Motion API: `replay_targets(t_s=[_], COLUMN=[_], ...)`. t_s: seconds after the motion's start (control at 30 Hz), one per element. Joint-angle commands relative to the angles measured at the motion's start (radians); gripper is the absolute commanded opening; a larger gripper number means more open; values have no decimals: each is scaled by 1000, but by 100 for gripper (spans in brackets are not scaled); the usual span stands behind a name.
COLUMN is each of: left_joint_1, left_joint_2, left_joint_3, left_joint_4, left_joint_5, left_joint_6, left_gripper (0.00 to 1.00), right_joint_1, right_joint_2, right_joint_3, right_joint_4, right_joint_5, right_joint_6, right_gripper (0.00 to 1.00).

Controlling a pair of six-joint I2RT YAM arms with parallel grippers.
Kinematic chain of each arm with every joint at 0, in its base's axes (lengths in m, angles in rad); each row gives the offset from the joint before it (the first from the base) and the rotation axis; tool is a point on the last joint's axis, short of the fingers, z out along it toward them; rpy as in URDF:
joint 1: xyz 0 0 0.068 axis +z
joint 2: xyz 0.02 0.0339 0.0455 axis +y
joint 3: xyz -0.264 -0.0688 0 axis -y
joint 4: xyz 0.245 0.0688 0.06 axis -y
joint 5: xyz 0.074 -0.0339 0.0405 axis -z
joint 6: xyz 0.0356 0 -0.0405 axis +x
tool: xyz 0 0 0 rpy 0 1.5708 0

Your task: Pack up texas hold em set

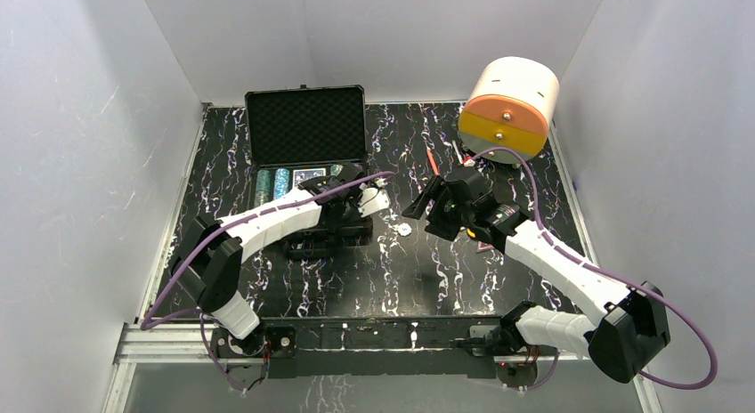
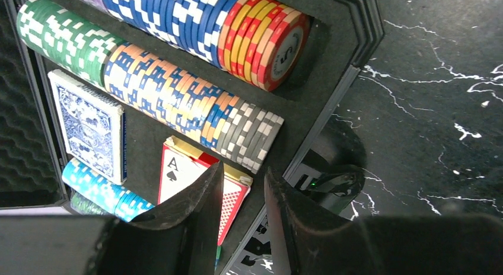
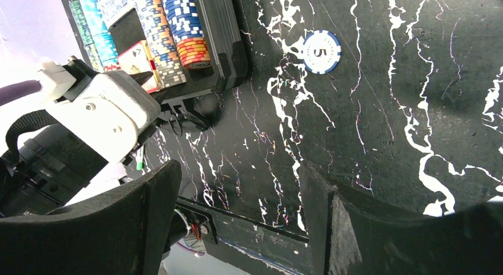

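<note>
The black hard case lies open at the back left, its foam lid raised. Its tray holds rows of striped poker chips, a blue card deck and a red ace-faced deck. My left gripper hovers over the tray's near right corner, above the red deck; its jaws stand narrowly apart and empty. One blue-and-white chip marked 5 lies loose on the table. My right gripper hangs just right of that chip, wide open and empty.
A big white-and-orange cylinder stands at the back right. Thin orange and white pens lie in front of it. White walls close in three sides. The left arm's white wrist is close beside my right gripper.
</note>
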Motion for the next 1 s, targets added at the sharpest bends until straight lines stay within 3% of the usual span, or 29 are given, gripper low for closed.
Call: replay_targets(t_s=[0.0, 0.33, 0.43, 0.6, 0.73, 0.97], left_joint_1=[5, 19, 27, 31, 32, 33], left_joint_2=[-61, -171, -266, -418, -528, -678], left_joint_3=[31, 65, 24, -55, -139, -291], left_joint_4=[-38, -22, 87, 240, 327, 402], left_joint_5=[51, 135, 104, 93, -20, -29], left_joint_6=[-12, -73, -141, -369, -627, -993], left_gripper=[31, 31, 49, 63, 78, 88], right_joint_1=[-3, -2, -3, -3, 1, 47], right_joint_2=[1, 8, 26, 120, 258, 502], right_joint_3=[11, 14, 19, 56, 122, 285], right_joint_4=[40, 37, 26, -13, -31, -123], right_joint_5=[-3, 23, 59, 113, 108, 227], right_joint_6=[-2, -23, -61, -141, -207, -320], right_gripper=[80, 80, 80, 80, 78, 77])
